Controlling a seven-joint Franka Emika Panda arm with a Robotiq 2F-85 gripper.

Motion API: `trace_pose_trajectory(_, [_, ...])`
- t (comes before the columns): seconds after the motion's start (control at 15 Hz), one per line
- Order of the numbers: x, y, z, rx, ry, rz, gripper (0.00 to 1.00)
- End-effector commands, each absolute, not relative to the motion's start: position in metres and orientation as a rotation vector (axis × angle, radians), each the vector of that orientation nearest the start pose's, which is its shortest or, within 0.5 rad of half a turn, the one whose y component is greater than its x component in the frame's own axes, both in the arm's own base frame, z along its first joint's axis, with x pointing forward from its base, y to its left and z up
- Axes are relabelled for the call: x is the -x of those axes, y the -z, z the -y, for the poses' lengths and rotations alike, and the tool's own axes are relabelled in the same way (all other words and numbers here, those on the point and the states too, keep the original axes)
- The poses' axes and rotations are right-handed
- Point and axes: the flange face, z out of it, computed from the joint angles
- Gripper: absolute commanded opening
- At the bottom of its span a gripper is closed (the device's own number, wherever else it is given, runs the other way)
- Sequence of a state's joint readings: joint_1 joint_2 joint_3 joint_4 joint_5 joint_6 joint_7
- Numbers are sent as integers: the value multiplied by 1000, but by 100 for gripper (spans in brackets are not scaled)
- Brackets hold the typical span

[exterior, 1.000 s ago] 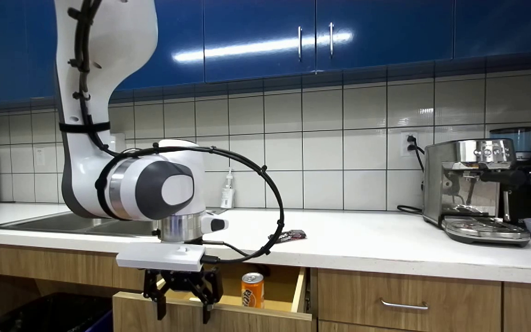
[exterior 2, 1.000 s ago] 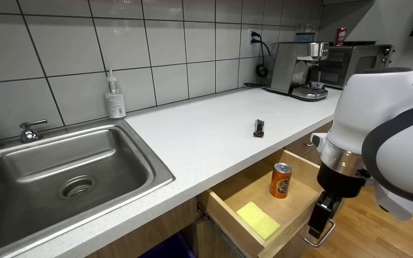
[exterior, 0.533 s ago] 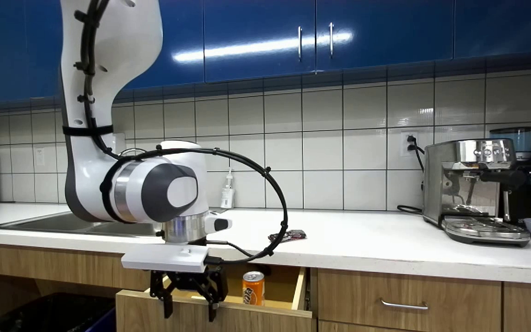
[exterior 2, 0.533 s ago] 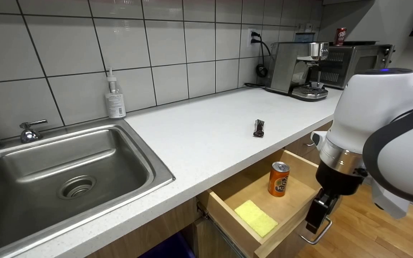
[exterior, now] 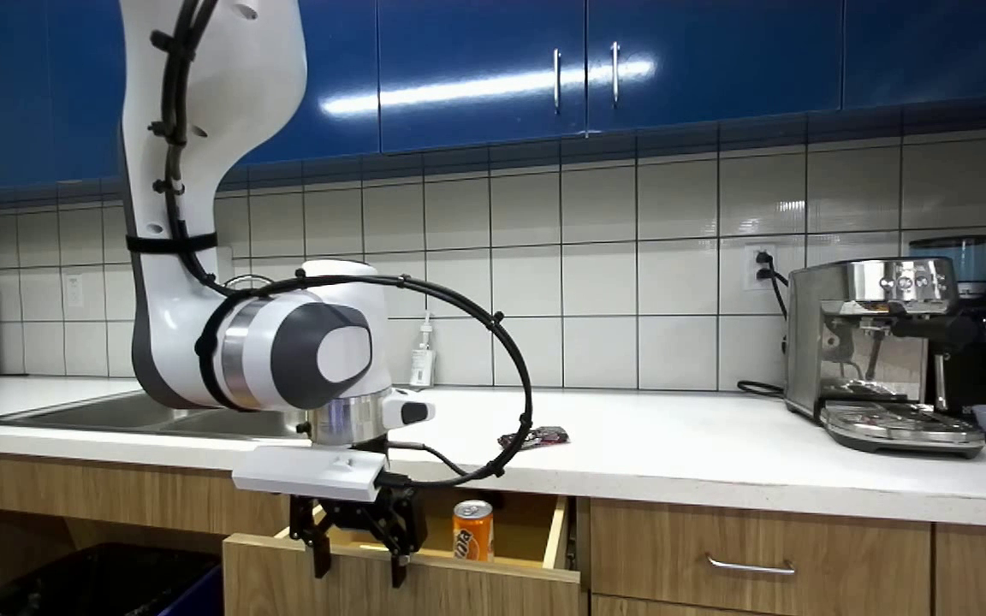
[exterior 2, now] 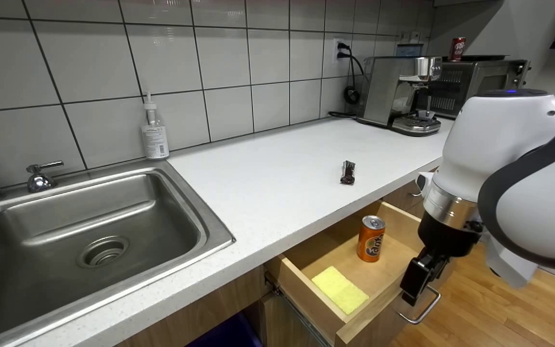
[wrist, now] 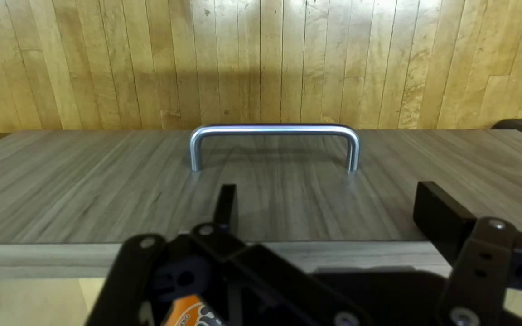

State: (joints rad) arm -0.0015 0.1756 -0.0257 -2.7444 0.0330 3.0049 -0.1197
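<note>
1. In an exterior view I see the gripper (exterior: 360, 569) — jaws spread, empty — by the top of the drawer front (exterior: 476, 595).
2. In an exterior view, the handle (exterior 2: 429, 310) sits just below the jaws.
3. Wrist view: it stands out from the drawer front — bar parallel to the jaws' span.

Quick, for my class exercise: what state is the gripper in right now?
Gripper: open, jaws spread apart and holding nothing, at the outer side of the drawer front.
</note>
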Motion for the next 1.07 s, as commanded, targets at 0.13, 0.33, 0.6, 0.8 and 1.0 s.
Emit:
trace_pose_trajectory(0.13, [-419, -175, 16, 3143, 220, 27, 100])
trace_pose_trajectory(0.33, [-425, -174, 18, 3145, 234, 25, 100])
trace_pose_trajectory(0.6, [-435, -174, 18, 3142, 234, 27, 100])
trace_pose_trajectory(0.8, [-442, -174, 20, 3143, 237, 27, 100])
trace_pose_trajectory(1.0, [-450, -174, 22, 3144, 247, 31, 100])
